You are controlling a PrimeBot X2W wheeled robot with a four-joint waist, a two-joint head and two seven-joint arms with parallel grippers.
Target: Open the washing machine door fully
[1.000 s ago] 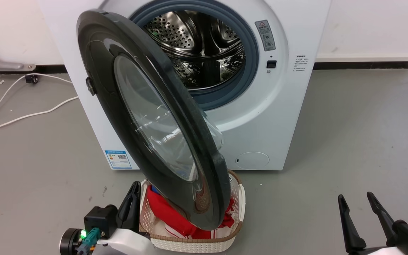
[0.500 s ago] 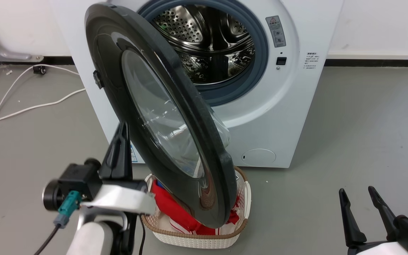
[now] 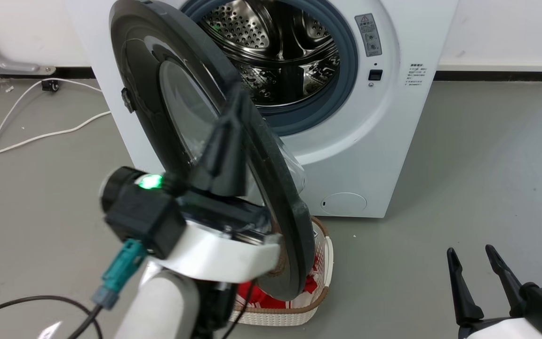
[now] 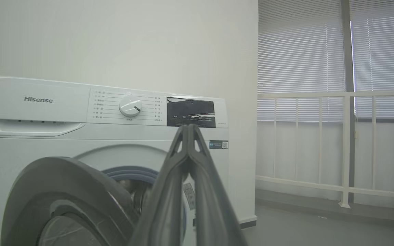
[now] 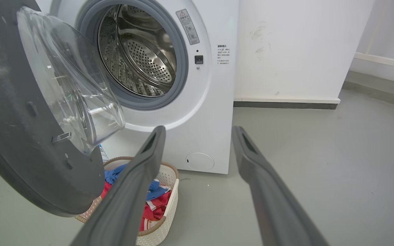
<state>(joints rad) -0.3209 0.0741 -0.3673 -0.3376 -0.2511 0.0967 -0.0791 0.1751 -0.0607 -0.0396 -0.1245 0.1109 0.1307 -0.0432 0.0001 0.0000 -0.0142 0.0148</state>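
Head view, from the left: a white cable [image 3: 31, 139] lies on the grey floor. Next comes the washing machine door [image 3: 181, 108], a glossy black ring around a clear glass bowl that bulges toward the steel drum [image 3: 280, 52]. It stands swung partway out from the white machine [image 3: 393, 141], its lower edge above a laundry basket [image 3: 320, 282]. The left claw [image 3: 236, 101], fingers pressed together on nothing, overlaps the door's rim; contact cannot be told. The right claw [image 3: 469, 252] is spread open, low, well apart.
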